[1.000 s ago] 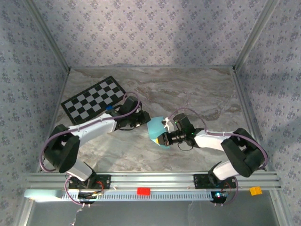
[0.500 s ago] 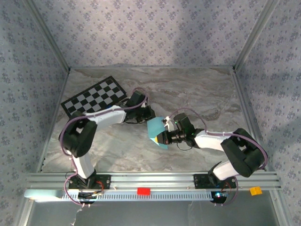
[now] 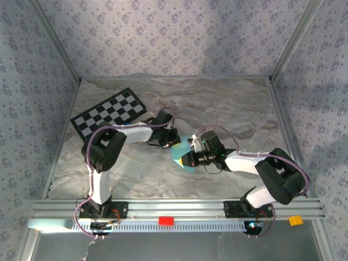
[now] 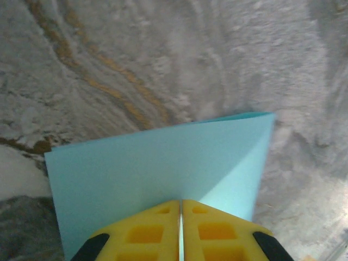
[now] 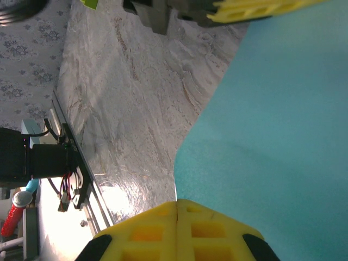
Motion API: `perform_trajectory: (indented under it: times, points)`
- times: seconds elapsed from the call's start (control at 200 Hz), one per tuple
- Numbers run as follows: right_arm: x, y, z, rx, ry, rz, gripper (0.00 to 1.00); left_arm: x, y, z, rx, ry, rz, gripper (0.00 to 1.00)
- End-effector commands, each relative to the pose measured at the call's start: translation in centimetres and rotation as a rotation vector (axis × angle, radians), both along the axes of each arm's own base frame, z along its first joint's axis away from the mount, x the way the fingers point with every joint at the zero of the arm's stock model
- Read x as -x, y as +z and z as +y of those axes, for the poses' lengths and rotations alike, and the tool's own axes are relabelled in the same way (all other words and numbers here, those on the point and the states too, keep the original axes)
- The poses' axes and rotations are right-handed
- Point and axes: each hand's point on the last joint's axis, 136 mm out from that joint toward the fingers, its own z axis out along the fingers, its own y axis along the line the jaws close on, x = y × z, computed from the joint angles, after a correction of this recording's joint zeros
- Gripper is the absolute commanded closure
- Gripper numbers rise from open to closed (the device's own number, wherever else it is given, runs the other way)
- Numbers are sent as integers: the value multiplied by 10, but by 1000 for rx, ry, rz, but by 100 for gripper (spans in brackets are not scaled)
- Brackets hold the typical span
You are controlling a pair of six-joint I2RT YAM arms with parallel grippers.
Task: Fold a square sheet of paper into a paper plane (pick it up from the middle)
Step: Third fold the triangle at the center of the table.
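The blue sheet of paper [image 3: 179, 154] sits creased between both arms, over the middle of the marble table [image 3: 234, 103]; the left gripper [image 4: 181, 203] rests on top of it; the right gripper [image 5: 177, 203] pinches one edge.

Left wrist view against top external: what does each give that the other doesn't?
Left wrist: the left gripper resting on top of the blue sheet, jaws shut, a bend running to its far corner. Top external: the checkerboard card and the right gripper clamping an edge of the sheet. Both: the sheet held over the marble table.
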Motion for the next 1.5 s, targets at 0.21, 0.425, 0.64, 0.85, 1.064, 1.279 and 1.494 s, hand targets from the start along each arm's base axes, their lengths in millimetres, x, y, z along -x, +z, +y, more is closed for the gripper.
perform_trajectory:
  times: [0.21, 0.425, 0.64, 0.85, 1.064, 1.279, 1.494]
  points:
    - [-12, -7, -12, 39, -31, 10, 100, 11, -18, 10, -78, -27, 17, 92]
    - [-26, -7, -24, 48, -39, 2, 100, 8, -16, 8, -83, -37, 8, 92]
    - [-37, -16, -33, 93, -61, -19, 100, 7, -14, 5, -90, -49, 4, 92]
    - [-39, -19, -29, 93, -34, -11, 100, 6, -13, 5, -93, -54, 5, 92]
    - [-43, -25, -29, 124, -13, -17, 100, 6, -12, 3, -91, -53, 3, 92]
    - [-45, -28, -28, 132, -2, -21, 100, 7, -12, 4, -97, -53, 5, 92]
    - [-47, -33, -28, 140, 1, -13, 100, 7, -12, 3, -96, -53, 4, 92]
